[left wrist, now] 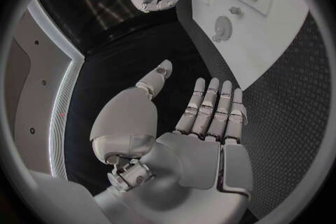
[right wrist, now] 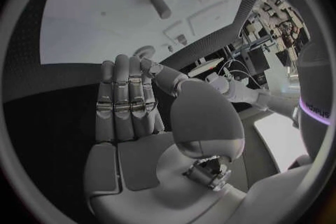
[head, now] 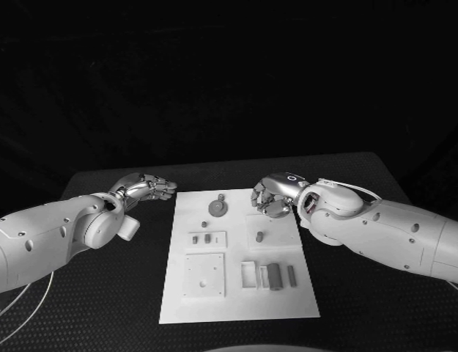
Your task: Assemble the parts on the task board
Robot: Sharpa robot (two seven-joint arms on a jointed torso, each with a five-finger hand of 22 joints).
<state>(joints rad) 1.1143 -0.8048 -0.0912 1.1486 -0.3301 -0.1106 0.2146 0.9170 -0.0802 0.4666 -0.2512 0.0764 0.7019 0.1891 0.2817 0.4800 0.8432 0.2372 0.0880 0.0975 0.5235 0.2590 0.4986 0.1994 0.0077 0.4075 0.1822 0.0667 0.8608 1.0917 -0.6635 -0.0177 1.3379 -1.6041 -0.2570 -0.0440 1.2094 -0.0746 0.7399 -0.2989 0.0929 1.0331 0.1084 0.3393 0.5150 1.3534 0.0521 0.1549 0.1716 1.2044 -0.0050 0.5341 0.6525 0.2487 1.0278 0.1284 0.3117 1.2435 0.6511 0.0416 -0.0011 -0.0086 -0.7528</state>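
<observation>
Looking at it biggest first, the task board [head: 239, 293] is laid lengthwise between both hands, stretching back toward the robot. The right hand [head: 274, 193], fingers curled and most likely holding a small part, is parked at the far edge, nearest the round part [head: 218, 209]. The left hand [head: 144, 188] is kept just off the other corner, empty.
</observation>
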